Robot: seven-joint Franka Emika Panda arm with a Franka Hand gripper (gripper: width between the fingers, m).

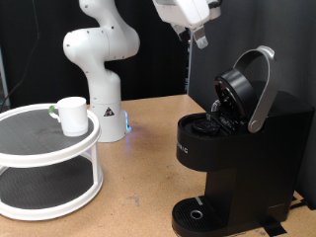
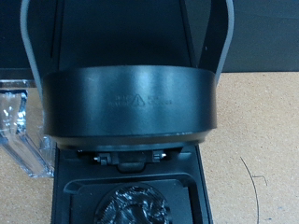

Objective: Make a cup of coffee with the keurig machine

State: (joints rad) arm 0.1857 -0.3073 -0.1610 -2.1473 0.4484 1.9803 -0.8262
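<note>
The keurig machine point(image 1: 242, 148) stands at the exterior view's right, matte black, with its lid and silver handle point(image 1: 265, 84) raised open. My gripper point(image 1: 201, 39) hangs above and a little left of the open lid and holds nothing that I can see. In the wrist view the open lid point(image 2: 131, 98) fills the middle, and below it the pod chamber point(image 2: 138, 201) holds a dark, crinkled round thing. A clear plastic part shows at the edge. The white cup point(image 1: 71, 115) stands on the top tier of a round white shelf point(image 1: 39, 148) at the left, far from the gripper.
A white robot arm base point(image 1: 104, 99) stands at the back between the shelf and the machine. The machine's round drip tray point(image 1: 197, 212) has nothing on it. Wooden table surface point(image 1: 138, 188) lies between the shelf and the machine.
</note>
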